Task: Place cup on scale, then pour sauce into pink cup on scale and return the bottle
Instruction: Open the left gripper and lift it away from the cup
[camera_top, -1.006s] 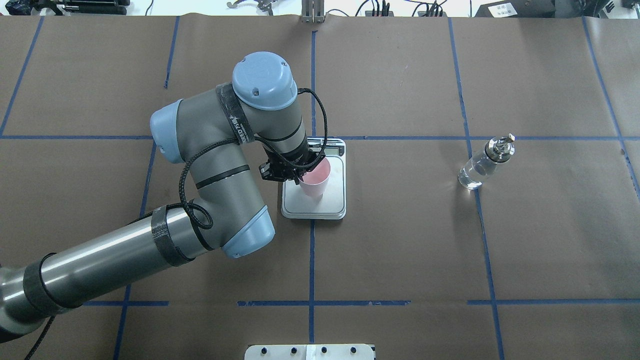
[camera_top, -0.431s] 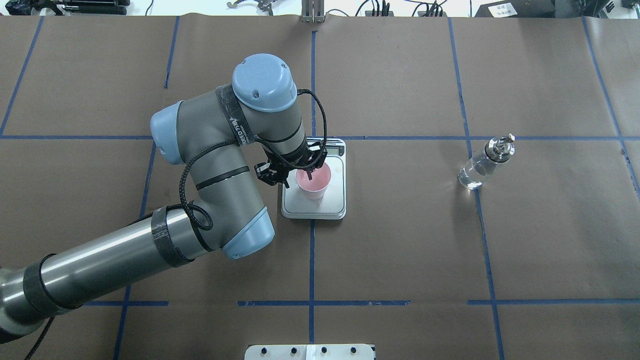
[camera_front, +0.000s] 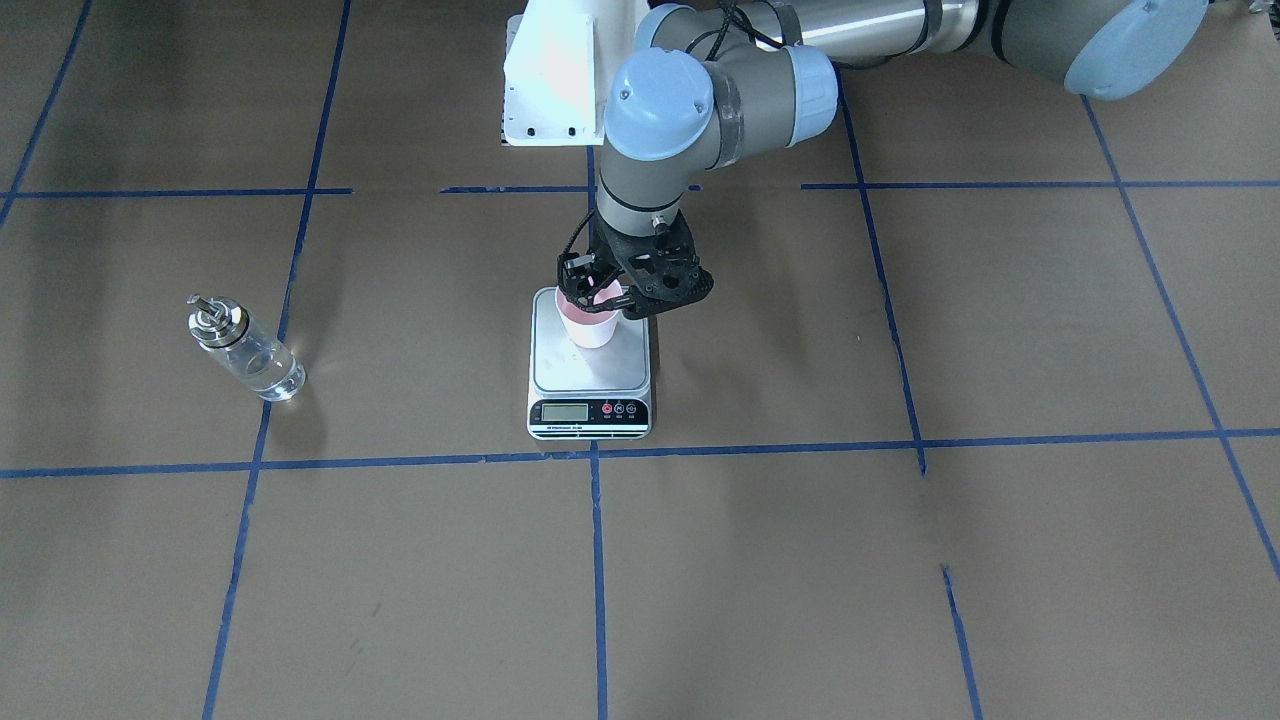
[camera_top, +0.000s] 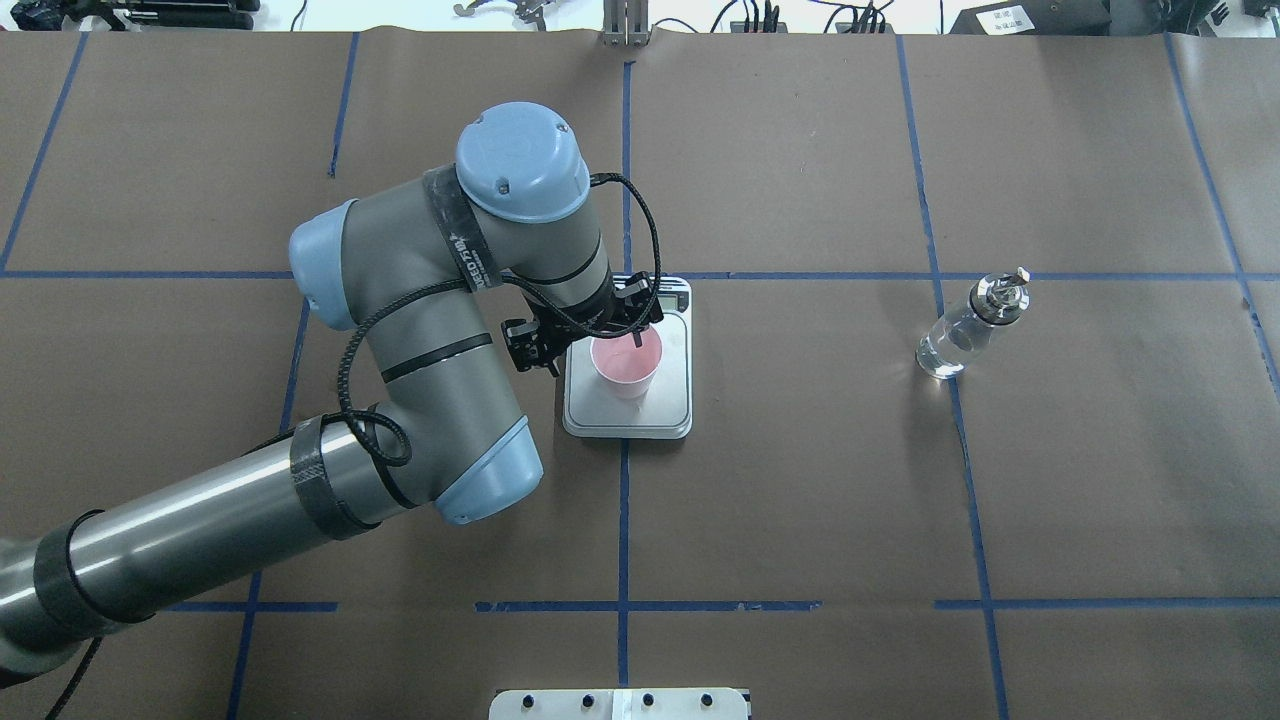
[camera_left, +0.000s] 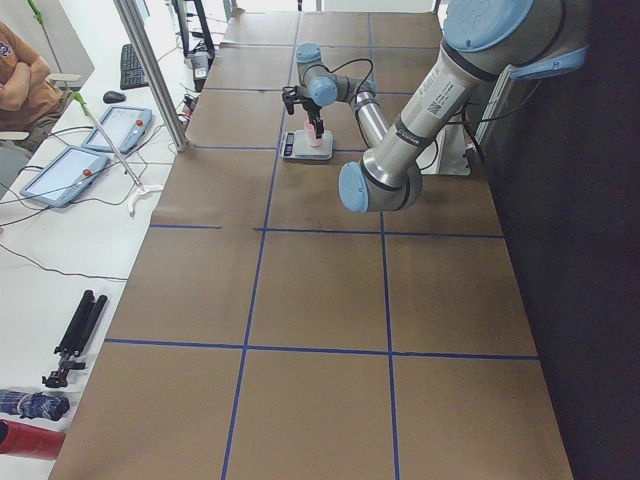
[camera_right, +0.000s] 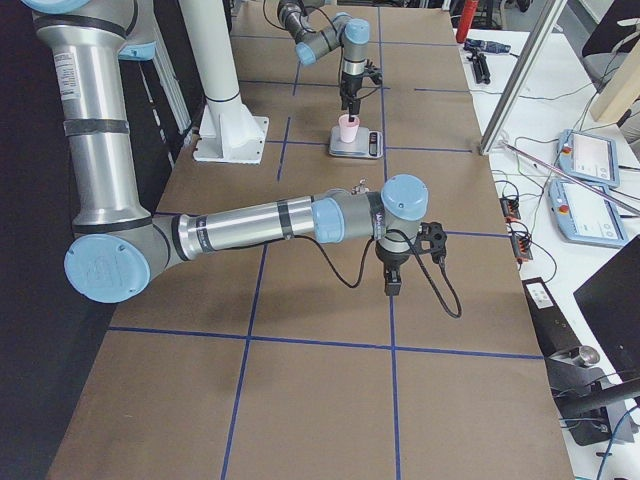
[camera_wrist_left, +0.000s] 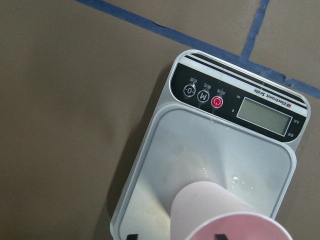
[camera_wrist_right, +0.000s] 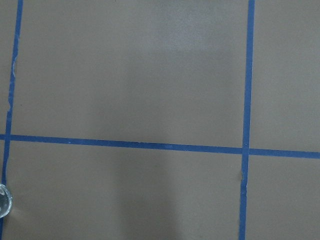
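The pink cup (camera_top: 626, 366) stands upright on the scale (camera_top: 662, 414), near the platform's middle. My left gripper (camera_top: 596, 352) hangs open over the cup's rim, one finger inside the cup and the other outside it. The left wrist view shows the cup (camera_wrist_left: 225, 216) below the scale's (camera_wrist_left: 200, 145) display and buttons. The bottle (camera_top: 964, 330) with clear sauce stands far to the right, alone; it also shows in the front view as the bottle (camera_front: 246, 350). My right gripper (camera_right: 391, 287) shows only from the side, low over bare paper, and I cannot tell whether it is open or closed.
Brown paper with blue tape lines covers the table. The robot's white base (camera_front: 552, 70) stands behind the scale. A side bench with tablets (camera_left: 60, 175) and a person's arm (camera_left: 20, 80) lies beyond the table's far edge, behind a metal post (camera_left: 155, 75).
The left gripper has opened off the cup's rim. The cup, tilted a second ago, now stands straight on the scale. The left arm has risen slightly.
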